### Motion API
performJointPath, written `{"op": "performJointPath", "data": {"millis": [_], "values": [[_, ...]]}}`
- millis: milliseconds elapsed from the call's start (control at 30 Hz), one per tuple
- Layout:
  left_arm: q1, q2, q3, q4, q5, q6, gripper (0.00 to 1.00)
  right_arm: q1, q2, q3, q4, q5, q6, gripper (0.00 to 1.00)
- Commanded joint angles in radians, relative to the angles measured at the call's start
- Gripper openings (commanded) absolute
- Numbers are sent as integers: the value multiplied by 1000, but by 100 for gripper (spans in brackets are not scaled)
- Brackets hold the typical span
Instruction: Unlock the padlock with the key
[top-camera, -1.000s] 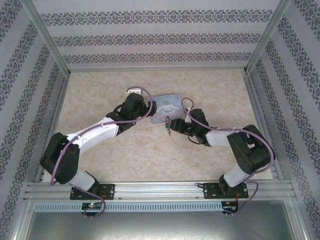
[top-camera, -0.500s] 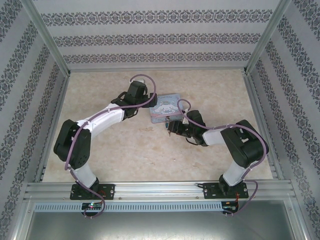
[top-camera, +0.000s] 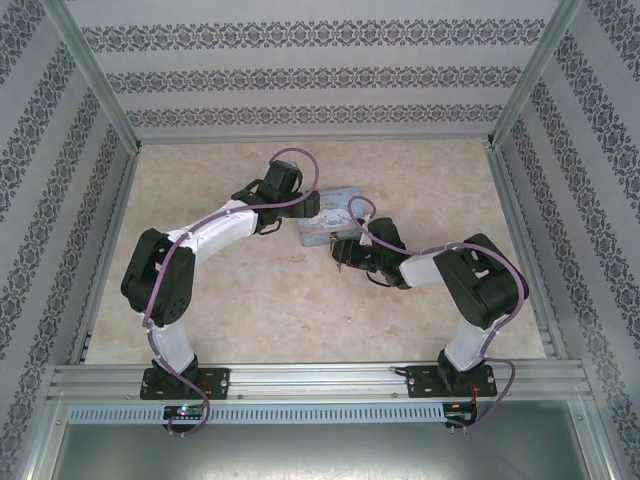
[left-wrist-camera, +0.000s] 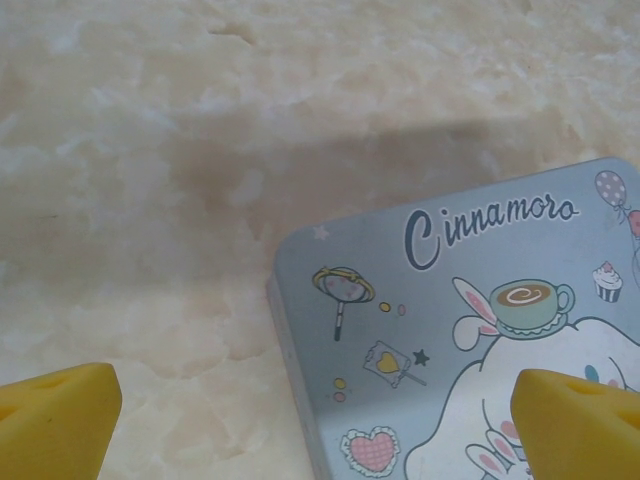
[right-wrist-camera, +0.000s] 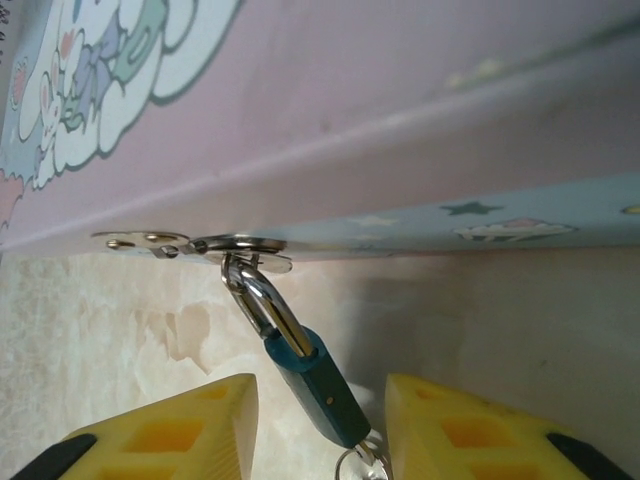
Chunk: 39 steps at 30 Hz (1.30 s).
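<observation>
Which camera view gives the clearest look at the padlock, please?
The right wrist view: the padlock hangs close up by its shackle from the tin's hasp, between the right gripper's fingers. The left wrist camera faces the tin's lid; from the top, the padlock is too small to make out.

Pale blue rectangular tin (left-wrist-camera: 400, 330) with cartoon bunny, teacup and "Cinnamoro" lettering, lying flat on beige marbled tabletop (top-camera: 270, 300), silver hasp (right-wrist-camera: 235, 243) at its front edge, floral-striped wallpaper walls (top-camera: 300, 70), aluminium rails (top-camera: 320, 380) along near edge
</observation>
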Motion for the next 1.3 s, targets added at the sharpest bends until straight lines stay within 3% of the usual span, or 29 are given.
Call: {"op": "performJointPath", "data": {"millis": [0,67,233,367,733,1267], "values": [[10,12,29,-41,19,-17,100,19,32,18,7,-11,-8,37],[9,13,31,-44,24,-16,100,20,34,17,8,-8,-9,34],[10,15,33,-53,38,-11,100,18,39,17,9,-3,-4,13],[10,9,30,-61,42,-2,100,17,37,15,10,-1,1,5],[10,9,27,-160,-7,27,100,0,-12,-9,13,4,35,0],[-35,62,22,-196,-116,-27,100,0,-56,-37,23,48,196,0]]}}
